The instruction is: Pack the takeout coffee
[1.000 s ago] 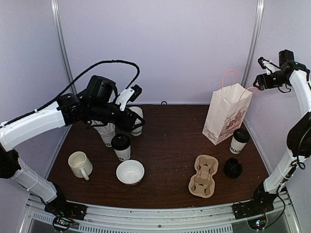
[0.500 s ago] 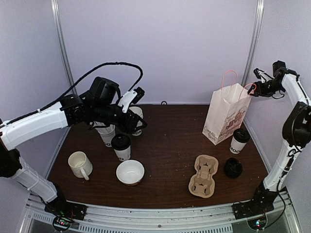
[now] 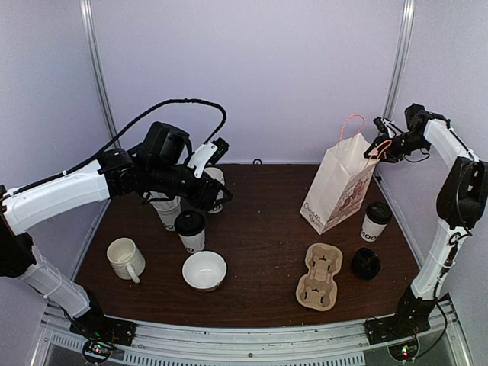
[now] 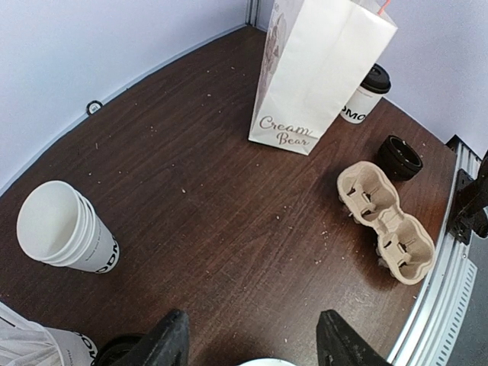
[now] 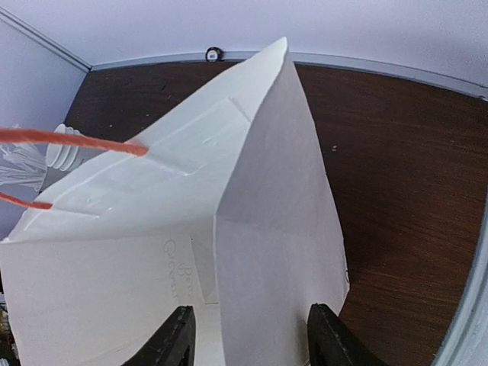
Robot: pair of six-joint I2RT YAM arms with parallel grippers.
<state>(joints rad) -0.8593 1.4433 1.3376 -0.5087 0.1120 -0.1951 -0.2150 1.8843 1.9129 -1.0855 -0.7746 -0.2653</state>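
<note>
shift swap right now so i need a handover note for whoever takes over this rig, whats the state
Left gripper: open, empty, hovering over the back left of the table.
Right gripper: jaws apart at the top of the paper bag, which leans; whether it touches the handle I cannot tell.
Left lidded cup: on the table, behind the bowl.
Right lidded cup: on the table, right of the bag.
Cup carrier: empty, in front of the bag.
Done: nothing packed.
Left: both cups to be packed.
</note>
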